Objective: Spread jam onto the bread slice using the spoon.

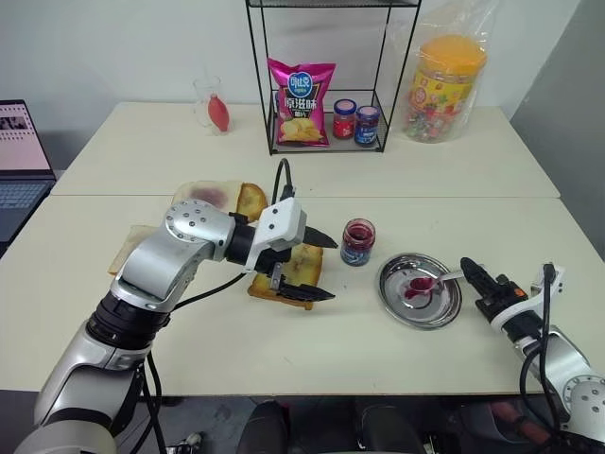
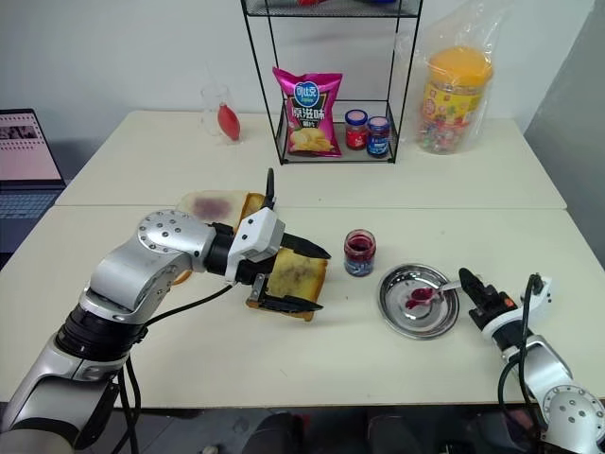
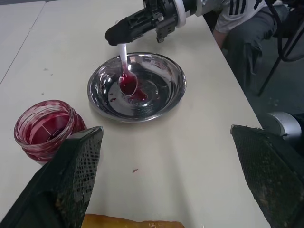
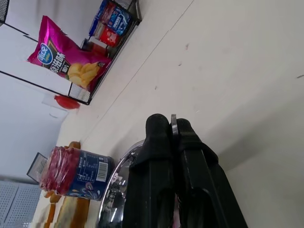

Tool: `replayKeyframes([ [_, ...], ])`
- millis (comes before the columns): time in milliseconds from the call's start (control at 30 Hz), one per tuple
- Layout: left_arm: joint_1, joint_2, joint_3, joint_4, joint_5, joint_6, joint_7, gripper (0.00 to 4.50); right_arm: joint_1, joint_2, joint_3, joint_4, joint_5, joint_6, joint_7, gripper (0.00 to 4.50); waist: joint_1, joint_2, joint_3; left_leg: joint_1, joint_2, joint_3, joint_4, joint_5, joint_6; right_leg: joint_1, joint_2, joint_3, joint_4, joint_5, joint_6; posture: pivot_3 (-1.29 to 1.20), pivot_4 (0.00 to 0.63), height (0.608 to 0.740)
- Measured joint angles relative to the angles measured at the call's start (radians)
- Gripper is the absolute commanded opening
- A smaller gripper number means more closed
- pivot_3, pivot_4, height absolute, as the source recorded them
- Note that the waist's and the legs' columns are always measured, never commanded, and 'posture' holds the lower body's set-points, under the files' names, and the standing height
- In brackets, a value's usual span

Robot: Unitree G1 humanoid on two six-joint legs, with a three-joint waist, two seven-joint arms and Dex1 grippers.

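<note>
Here the right gripper [image 1: 470,268] had its two black fingers pinched together on the slim handle of the spoon [image 3: 126,76], whose red-stained bowl rested in the metal dish [image 1: 445,307] amid a small smear of jam. The jam jar [image 1: 357,242], open and blue-labelled, stood just beside the dish, between it and the bread slice [image 2: 304,272]. That golden toast lay flat on the table under the left gripper [image 1: 324,270], whose fingers stood wide apart, one on either side of the slice, clamping nothing. The step in hand looked to be lifting the spoon out of the dish to carry jam across. Doing it well would probably mean keeping the bowl level so the jam stayed put, lifting it over the dish rim and the jar, and steering in between the left gripper's spread fingers without knocking them. The grip sat far out on the handle's end, so the spoon might pivot; a slow, steady carry seemed wise.
</note>
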Motion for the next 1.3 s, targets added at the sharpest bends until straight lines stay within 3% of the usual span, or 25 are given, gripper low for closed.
replayKeyframes([
  [233,0.027,0.002,0.091,0.011,-0.018,0.062,0.069,4.50,-0.054,-0.144,-0.014,-0.116,0.171,0.079,-0.018,0.05,-0.005,0.001,0.000,0.000,0.001,-0.001,0.000,0.000,0.000,-0.001,0.001,0.000,0.000,0.000,0.000,0.00,0.150,0.740],
  [500,0.127,-0.061,0.180,0.017,-0.023,0.103,0.233,4.50,-0.366,-0.270,0.084,-0.120,0.199,0.102,-0.069,0.05,-0.001,0.000,0.001,-0.001,0.001,-0.002,0.000,0.000,0.000,-0.001,0.001,-0.001,0.000,0.000,0.000,0.00,0.150,0.740],
  [733,0.189,-0.117,0.221,0.000,-0.023,0.105,0.343,4.50,-0.638,-0.273,0.309,-0.032,-0.055,0.121,-0.001,0.05,0.001,0.000,0.001,-0.002,0.000,-0.001,-0.001,0.000,0.000,-0.002,-0.001,-0.001,-0.001,0.002,-0.003,0.00,0.150,0.740],
  [1033,0.196,-0.106,0.222,-0.037,-0.027,0.115,0.355,4.50,-0.639,-0.274,0.447,-0.004,-0.297,0.121,0.166,0.05,0.015,0.000,0.001,-0.002,0.000,-0.002,-0.001,0.000,0.000,-0.002,-0.001,-0.003,-0.001,0.002,-0.004,0.00,0.150,0.740],
  [1300,0.197,-0.102,0.221,-0.038,-0.029,0.122,0.351,4.50,-0.638,-0.261,0.611,-0.010,-0.620,0.010,0.288,0.05,0.014,0.000,0.001,-0.002,0.000,-0.002,-0.001,0.000,0.000,-0.002,-0.001,-0.003,0.000,0.001,-0.003,0.00,0.150,0.740],
])
